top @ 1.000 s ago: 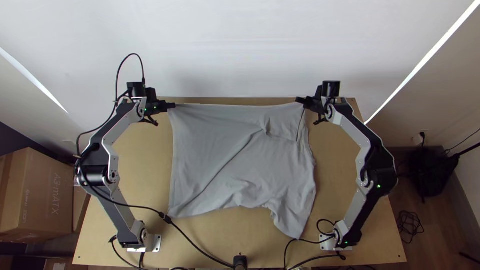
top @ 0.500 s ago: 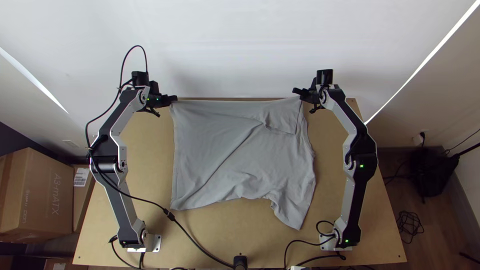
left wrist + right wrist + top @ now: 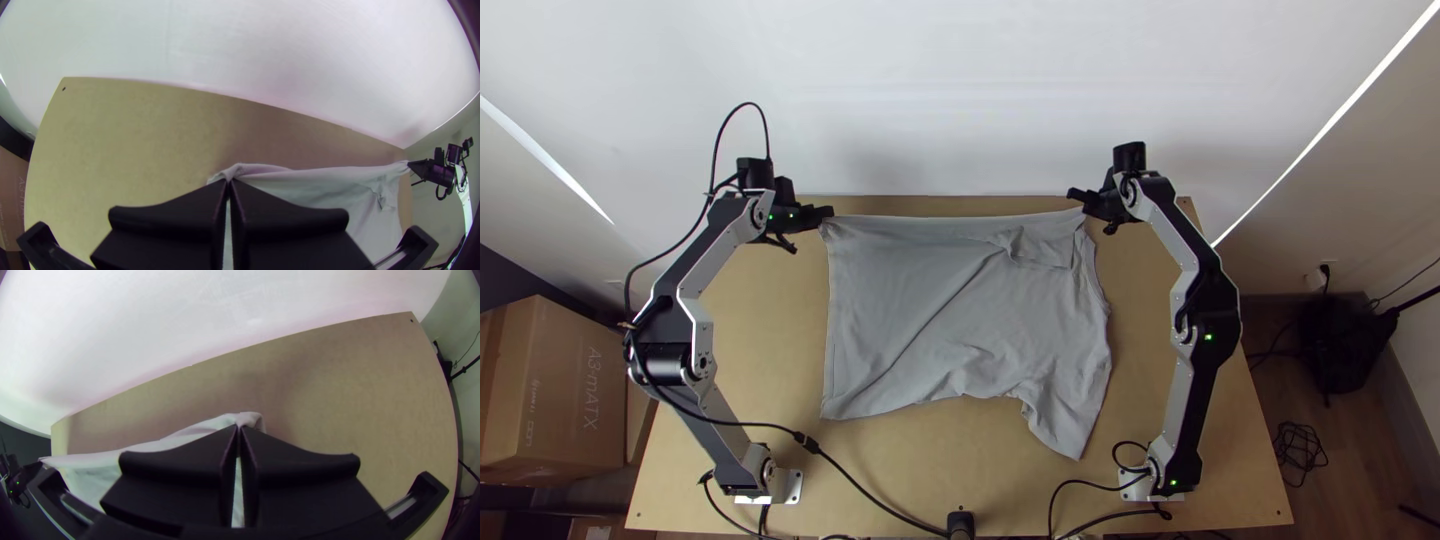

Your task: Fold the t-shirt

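The grey t-shirt (image 3: pixel 940 340) lies spread over the middle of the light wooden worktop (image 3: pixel 765 340), its far edge strung between the two pincers. In the top view, the left pincer (image 3: pixel 830 212) has one far corner of the cloth, and the right pincer (image 3: pixel 1074 194) has the other, both close to the worktop's far side. The edge between them runs nearly straight, dipping a little; how far it stands off the wood cannot be told. A long crease crosses the body of the shirt on a slant, and a small flap (image 3: pixel 1042 250) of cloth folds over not far from the right pincer. The near edge is uneven and rippled, with a narrower piece (image 3: pixel 1063 425) jutting toward the right arm's base (image 3: pixel 1152 485). In the left wrist view, the left pincer (image 3: pixel 229 182) is closed narrow, with a gathered bit of cloth pinched at its tips. The right wrist view shows the right pincer (image 3: pixel 239 428) just as narrow, with its own corner bunched at the tips. A black cable (image 3: pixel 808 441) with a connector runs down from the left arm (image 3: pixel 702 350) across the near left part of the worktop. A cardboard box (image 3: pixel 565 390) sits beyond the worktop's left side.
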You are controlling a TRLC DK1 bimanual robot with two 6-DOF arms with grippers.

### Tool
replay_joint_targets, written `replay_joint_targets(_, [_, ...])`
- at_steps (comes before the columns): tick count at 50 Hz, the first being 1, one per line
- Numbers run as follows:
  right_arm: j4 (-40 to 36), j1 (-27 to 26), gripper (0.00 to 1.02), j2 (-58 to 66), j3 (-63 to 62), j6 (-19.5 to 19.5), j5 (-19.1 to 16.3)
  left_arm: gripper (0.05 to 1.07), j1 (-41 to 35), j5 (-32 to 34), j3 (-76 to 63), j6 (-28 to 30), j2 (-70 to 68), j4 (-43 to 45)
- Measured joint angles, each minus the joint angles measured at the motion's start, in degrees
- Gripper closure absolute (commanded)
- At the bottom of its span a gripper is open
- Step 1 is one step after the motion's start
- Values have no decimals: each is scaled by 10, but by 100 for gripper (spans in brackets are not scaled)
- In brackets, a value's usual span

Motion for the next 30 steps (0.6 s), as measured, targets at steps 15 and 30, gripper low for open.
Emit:
replay_joint_targets(15, [1, 0, 100, -88, -100, -10, 0, 105, 0, 4, -125, -4, -81, 29])
replay_joint_targets(30, [51, 0, 100, -177, -237, -24, 0, 105, 0, 7, -184, -4, -133, 40])
